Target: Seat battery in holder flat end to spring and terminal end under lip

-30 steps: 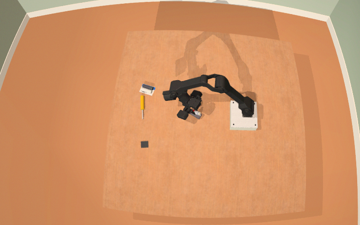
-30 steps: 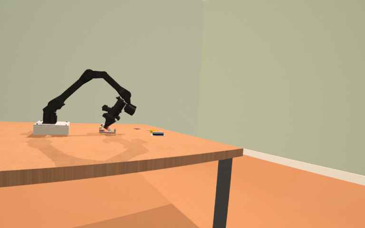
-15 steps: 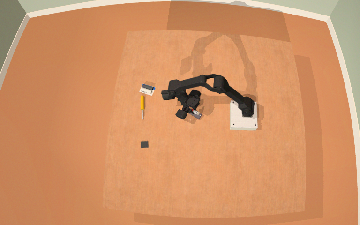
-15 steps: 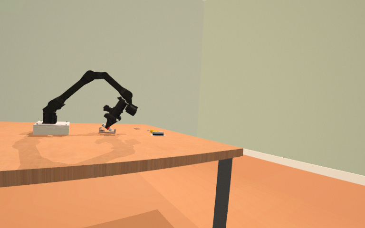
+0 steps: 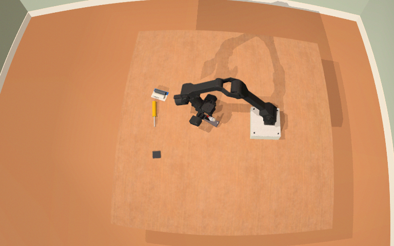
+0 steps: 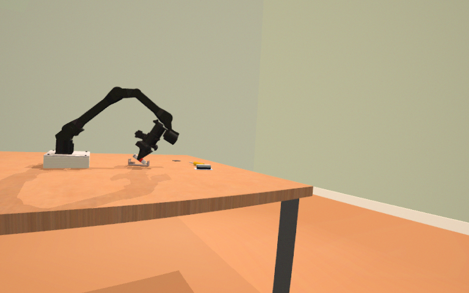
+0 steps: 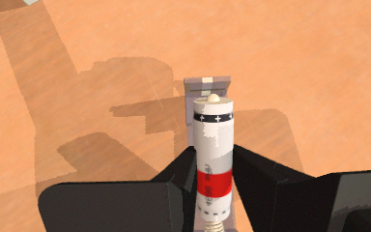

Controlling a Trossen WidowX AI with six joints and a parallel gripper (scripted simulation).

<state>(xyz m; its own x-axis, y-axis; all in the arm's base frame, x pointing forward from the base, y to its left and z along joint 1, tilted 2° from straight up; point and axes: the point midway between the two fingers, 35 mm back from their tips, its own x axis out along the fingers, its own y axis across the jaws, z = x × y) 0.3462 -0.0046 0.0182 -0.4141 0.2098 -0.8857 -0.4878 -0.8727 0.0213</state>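
The white battery with a red band is held tilted over the holder, its terminal end raised and its flat end low, near the spring. The grey holder lies on the table; its lip end shows beyond the terminal in the wrist view. My gripper is shut on the battery near the red band. The flat end looks close to the spring; whether they touch I cannot tell. Most of the holder's floor is hidden under the battery.
A yellow screwdriver, a white card with a dark cylinder on it, and a small dark square lie on the table beyond the holder. The arm's white base stands on the opposite side.
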